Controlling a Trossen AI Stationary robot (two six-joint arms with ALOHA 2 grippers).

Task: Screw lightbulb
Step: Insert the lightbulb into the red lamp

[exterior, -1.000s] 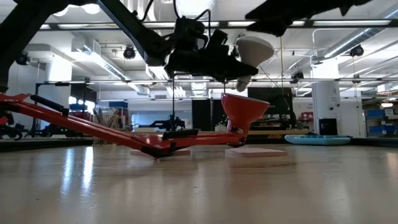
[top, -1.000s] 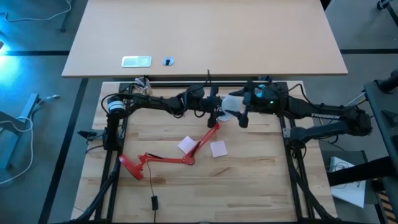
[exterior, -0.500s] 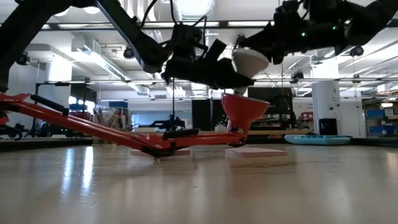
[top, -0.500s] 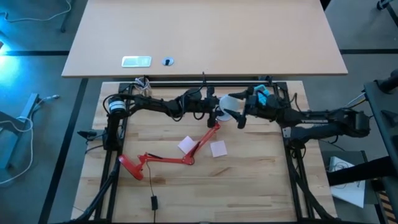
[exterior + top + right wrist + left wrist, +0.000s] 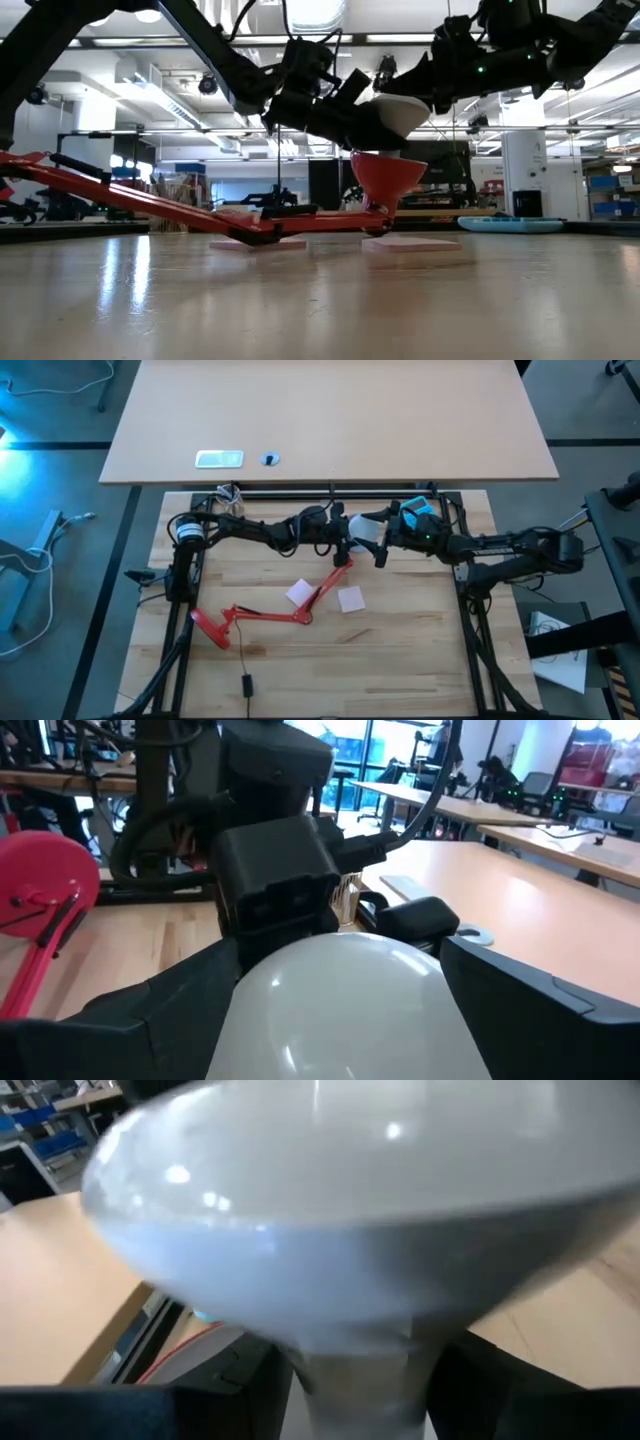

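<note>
Pale wood planks are making up the worktable [image 5: 400, 650], and a larger bare desk is standing beyond it in the high view. Across the planks a red lamp [image 5: 262, 618] is lying with its jointed arm stretched out flat, its shade [image 5: 388, 178] opening upward in the low view, two pink sticky notes [image 5: 350, 598] resting beside it.

Both arms are reaching inward from their sides and meeting above the shade. The left gripper [image 5: 345, 538] is stretching level toward the centre, its fingers closing on the narrow base of the lightbulb [image 5: 398, 113], as the left wrist view suggests. The right gripper [image 5: 383, 540] is cupping the bulb's rounded end, with its dark fingers [image 5: 520, 1010] flanking the white dome on both sides.

The bulb is hanging just above the shade, roughly upright with its base pointing down. This looks like a handover or re-grip before insertion; next, one gripper needs to let go, and the base must be seated in the socket and turned.
</note>
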